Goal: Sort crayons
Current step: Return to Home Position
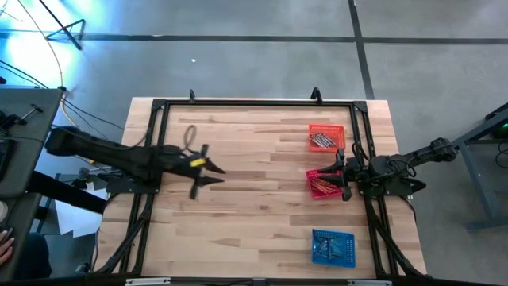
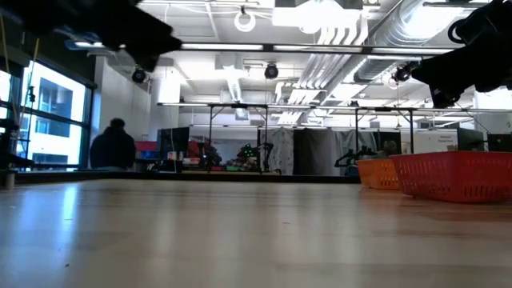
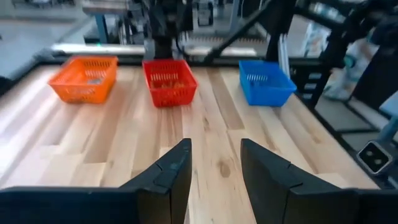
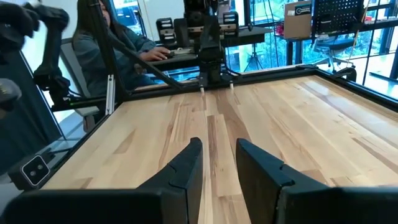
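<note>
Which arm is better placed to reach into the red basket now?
Right: the right gripper, open, hangs at the edge of the red basket; the left gripper, also open, is far across the table.

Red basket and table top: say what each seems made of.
Red basket: seems moulded plastic, slightly glossy; its walls are a grid of small holes. Table top: looks like light wood in joined strips, with a smooth satin finish; grain lines and plank seams show, with a soft sheen in the low view.

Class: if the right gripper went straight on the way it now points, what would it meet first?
Likely the left gripper, which faces the right gripper across the table; whether their heights match is unclear.
</note>
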Robot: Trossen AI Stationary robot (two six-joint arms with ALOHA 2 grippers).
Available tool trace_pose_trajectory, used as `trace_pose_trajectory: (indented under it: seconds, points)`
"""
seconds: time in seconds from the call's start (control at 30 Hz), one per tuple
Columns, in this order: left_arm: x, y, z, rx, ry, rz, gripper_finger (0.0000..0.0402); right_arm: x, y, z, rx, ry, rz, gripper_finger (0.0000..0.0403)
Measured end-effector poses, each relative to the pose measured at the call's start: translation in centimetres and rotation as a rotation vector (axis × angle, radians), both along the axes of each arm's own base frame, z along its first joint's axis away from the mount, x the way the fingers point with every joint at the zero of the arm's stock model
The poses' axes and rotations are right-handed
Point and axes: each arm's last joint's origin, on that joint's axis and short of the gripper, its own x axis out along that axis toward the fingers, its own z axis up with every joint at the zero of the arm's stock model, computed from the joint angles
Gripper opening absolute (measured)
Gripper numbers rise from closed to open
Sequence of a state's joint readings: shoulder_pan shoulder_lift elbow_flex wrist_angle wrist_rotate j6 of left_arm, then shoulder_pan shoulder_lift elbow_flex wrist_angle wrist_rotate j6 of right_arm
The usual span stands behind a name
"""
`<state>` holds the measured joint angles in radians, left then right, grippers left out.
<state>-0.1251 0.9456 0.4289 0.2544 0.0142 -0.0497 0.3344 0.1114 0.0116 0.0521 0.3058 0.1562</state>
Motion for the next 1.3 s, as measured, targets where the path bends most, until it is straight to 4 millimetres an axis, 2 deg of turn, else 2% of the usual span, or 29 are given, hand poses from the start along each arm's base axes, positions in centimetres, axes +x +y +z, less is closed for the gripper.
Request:
trace_pose_trajectory:
  seconds: [0.2, 0.43, 0.93, 1.3]
  points:
    - [-4.6, 0.6, -0.7, -0.014, -0.125, 0.002, 0.0127, 0.0, 0.0, 0.0, 0.0, 0.0, 0.0, 0.0092]
    - [-7.2, 0.9, -1.4, 0.023, -0.25, 0.0, 0.0127, 0.0, 0.0, 0.0, 0.0, 0.0, 0.001, 0.0092]
    - [-9.4, 1.2, -4.2, 0.019, -0.334, -0.016, 0.0127, 0.0, 0.0, 0.0, 0.0, 0.0, 0.002, 0.0092]
    - [-10.4, 1.3, -4.8, 0.008, -0.359, -0.017, 0.0127, 0.0, 0.0, 0.0, 0.0, 0.0, 0.002, 0.0092]
